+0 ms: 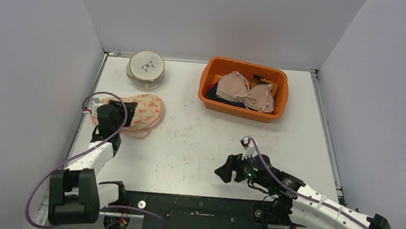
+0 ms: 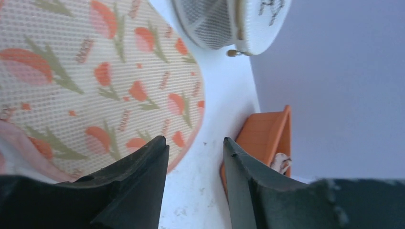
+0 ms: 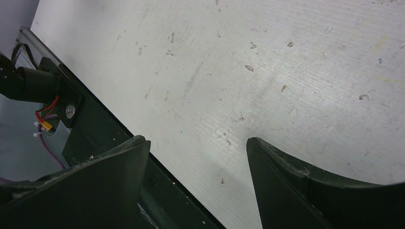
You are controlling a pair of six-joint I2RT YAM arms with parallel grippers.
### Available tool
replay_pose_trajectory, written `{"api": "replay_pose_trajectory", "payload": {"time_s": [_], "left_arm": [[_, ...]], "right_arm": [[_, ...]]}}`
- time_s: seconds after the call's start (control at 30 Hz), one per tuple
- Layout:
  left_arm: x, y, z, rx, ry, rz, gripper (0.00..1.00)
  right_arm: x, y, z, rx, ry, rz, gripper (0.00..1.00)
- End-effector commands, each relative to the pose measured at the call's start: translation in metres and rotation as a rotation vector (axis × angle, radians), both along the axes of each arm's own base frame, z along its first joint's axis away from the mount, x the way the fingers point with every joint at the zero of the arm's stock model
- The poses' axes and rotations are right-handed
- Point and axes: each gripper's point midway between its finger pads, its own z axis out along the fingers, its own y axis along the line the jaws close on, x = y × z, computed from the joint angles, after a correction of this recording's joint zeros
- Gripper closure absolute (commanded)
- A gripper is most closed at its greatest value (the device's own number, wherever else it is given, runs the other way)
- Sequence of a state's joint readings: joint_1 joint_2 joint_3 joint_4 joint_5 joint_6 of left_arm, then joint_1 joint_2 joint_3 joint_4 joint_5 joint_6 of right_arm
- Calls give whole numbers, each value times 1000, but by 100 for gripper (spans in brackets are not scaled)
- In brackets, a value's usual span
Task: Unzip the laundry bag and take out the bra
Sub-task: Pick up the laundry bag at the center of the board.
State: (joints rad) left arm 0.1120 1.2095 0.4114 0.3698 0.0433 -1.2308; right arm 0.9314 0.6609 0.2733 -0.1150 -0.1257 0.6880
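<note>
Lying flat at the left of the bench (image 1: 198, 141), the tulip-print laundry bag (image 1: 142, 111) shows no opening, and neither its zip pull nor a bra within can be made out. The left pincer (image 2: 195, 143) is moving well above its middle, parted narrowly and gripping nothing. Unzipping is judged not yet begun: the pull must first be found and pinched. The right pincer (image 3: 196, 143) is spread wide, empty, well apart. A round mesh pouch (image 1: 146, 70) and an orange tub (image 1: 205, 90) are set beyond.
</note>
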Motion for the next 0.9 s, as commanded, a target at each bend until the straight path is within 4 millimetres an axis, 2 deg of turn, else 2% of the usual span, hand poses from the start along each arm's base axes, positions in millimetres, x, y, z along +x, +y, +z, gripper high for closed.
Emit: {"api": "replay_pose_trajectory", "payload": {"time_s": [0.0, 0.07, 0.1, 0.13, 0.17, 0.27, 0.43, 0.6, 0.77, 0.87], "left_arm": [[0, 3, 49, 166, -32, 1, 47], [4, 2, 67, 191, -43, 0, 27], [9, 1, 76, 190, -59, -1, 8], [17, 1, 85, 190, -77, -1, 2], [27, 0, 99, 191, -103, -4, 4], [55, -6, 108, 185, -115, -30, 4], [94, -2, 104, 213, -116, -10, 4], [127, 15, 76, 266, 7, 25, 4], [158, 18, 43, 224, 60, 46, 0], [176, 18, 35, 210, 69, 46, 7]], "right_arm": [[9, 3, 25, 24, -79, -11, 24], [10, 3, 25, 27, -85, -13, 24], [9, 4, 24, 31, -85, -7, 24], [8, 4, 23, 36, -85, -2, 24], [8, 5, 22, 39, -83, 1, 24], [5, 6, 18, 48, -74, 8, 24], [5, 4, 14, 44, -85, 7, 24], [9, 4, 11, 42, -108, -4, 24], [9, 5, 6, 25, -96, 1, 24], [12, 4, 10, 0, -116, 7, 24]]}}
